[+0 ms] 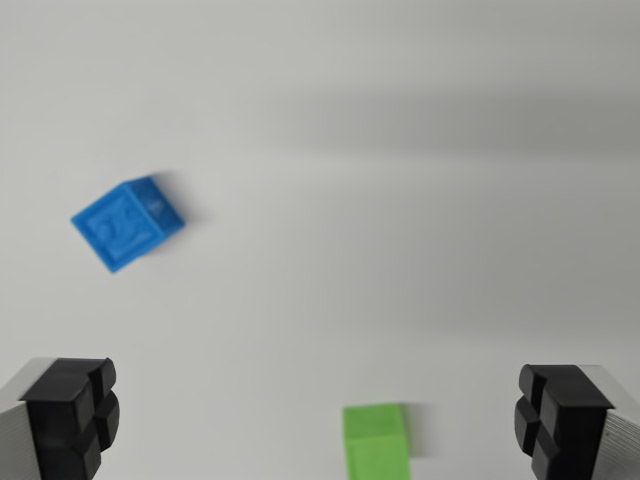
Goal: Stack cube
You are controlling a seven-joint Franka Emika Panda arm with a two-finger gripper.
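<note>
Hand (320, 425) wide open, empty. Green cube (376, 442) btwn fingers (75, 415), nearer right one. Blue cube (127, 222) well apart, upper left, on white worktop (420, 200).

One cube (128, 223) upper left, other cube (376, 441) bottom centre-right, well apart

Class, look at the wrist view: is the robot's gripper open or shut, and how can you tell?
Open. The gripper has its two black fingertips far apart at opposite edges, nothing held between them; the green cube lies in the gap.
</note>
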